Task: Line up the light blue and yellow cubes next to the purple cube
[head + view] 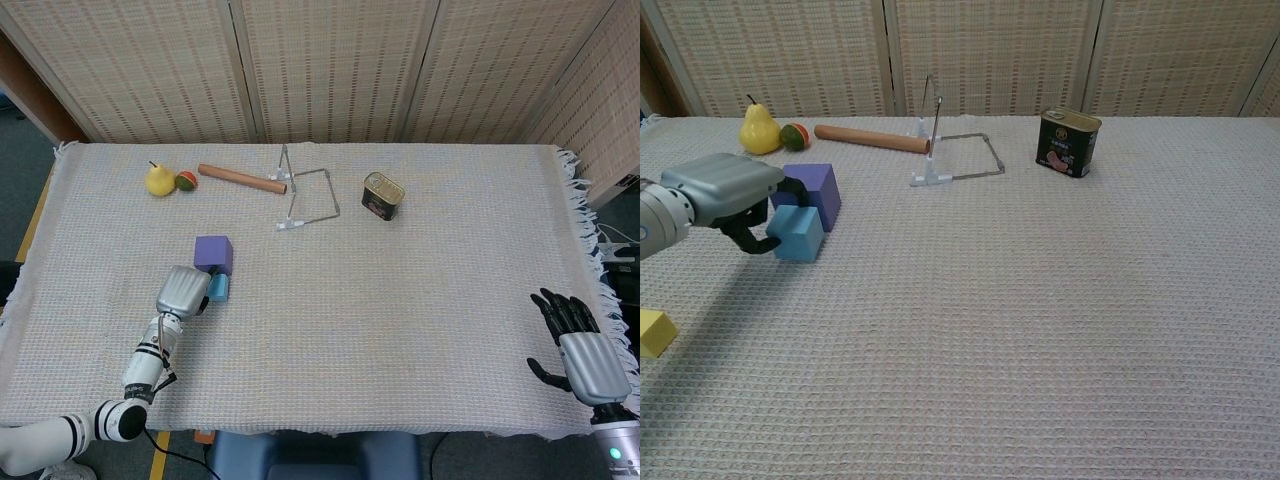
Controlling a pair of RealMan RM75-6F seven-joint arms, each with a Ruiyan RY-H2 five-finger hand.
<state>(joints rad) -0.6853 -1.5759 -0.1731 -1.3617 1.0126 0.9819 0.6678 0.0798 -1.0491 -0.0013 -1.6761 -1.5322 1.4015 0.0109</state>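
The purple cube [213, 254] [812, 190] sits on the left part of the cloth. The light blue cube [219, 287] [798, 233] rests on the cloth right in front of it, touching it. My left hand [183, 290] [725, 194] is at the light blue cube's left side and grips it, thumb at the near face and fingers curled over the back. The yellow cube [654, 332] lies alone near the front left edge, seen only in the chest view. My right hand [583, 352] hovers at the front right with fingers spread, holding nothing.
At the back left lie a yellow pear [159, 180] [758, 130], a small orange-green fruit [185, 180] and a wooden rolling pin [241, 179] [872, 139]. A wire stand [305, 198] [952, 160] and a tin can [382, 195] [1069, 142] stand at the back centre.
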